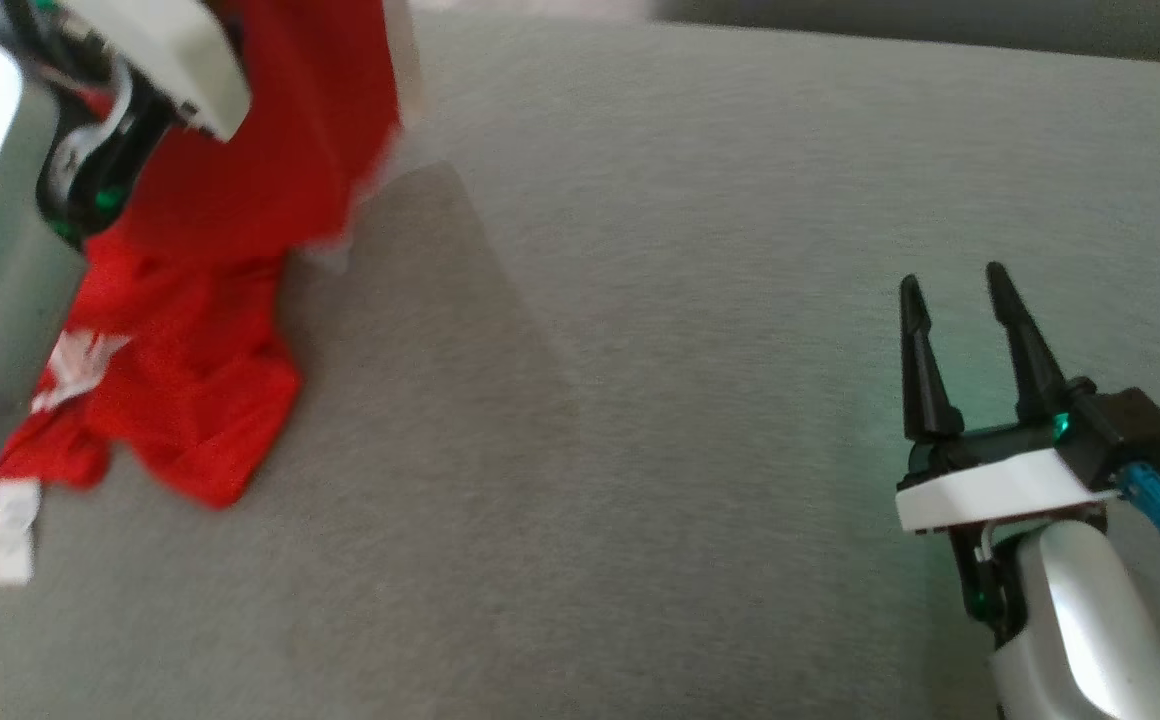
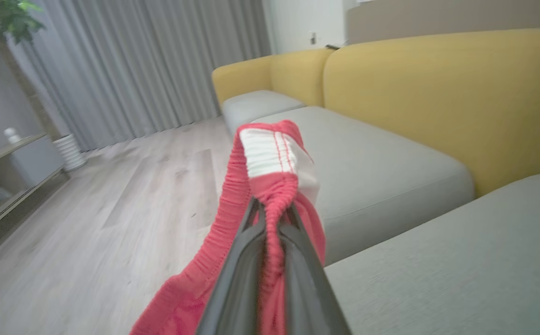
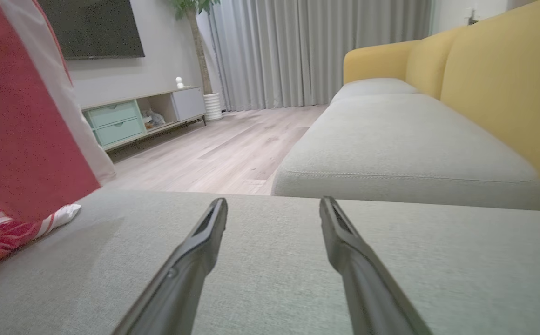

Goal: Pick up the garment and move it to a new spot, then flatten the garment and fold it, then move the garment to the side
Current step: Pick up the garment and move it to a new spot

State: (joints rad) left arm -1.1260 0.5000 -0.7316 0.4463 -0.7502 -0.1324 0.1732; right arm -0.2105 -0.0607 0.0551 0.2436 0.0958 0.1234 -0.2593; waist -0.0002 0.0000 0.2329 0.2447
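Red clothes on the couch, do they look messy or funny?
Yes. The red fabric garment with white trim is crumpled, not flat: the left tool pinches its stretchy waistband and holds it up, while another red garment lies bunched on the grey fabric cushion. Nothing looks torn.

Soft, even indoor light; motion-blurred garment [image 1: 210, 390] (head view), broad faint shadow beside it

Garment [image 1: 210, 400], red with white trim: upper left, hanging above a heap on grey cushion [image 1: 690, 300]. Left arm [image 1: 190, 60]: upper left, before garment. Right gripper [image 1: 952, 282]: lower right, fingers apart, pointing up.
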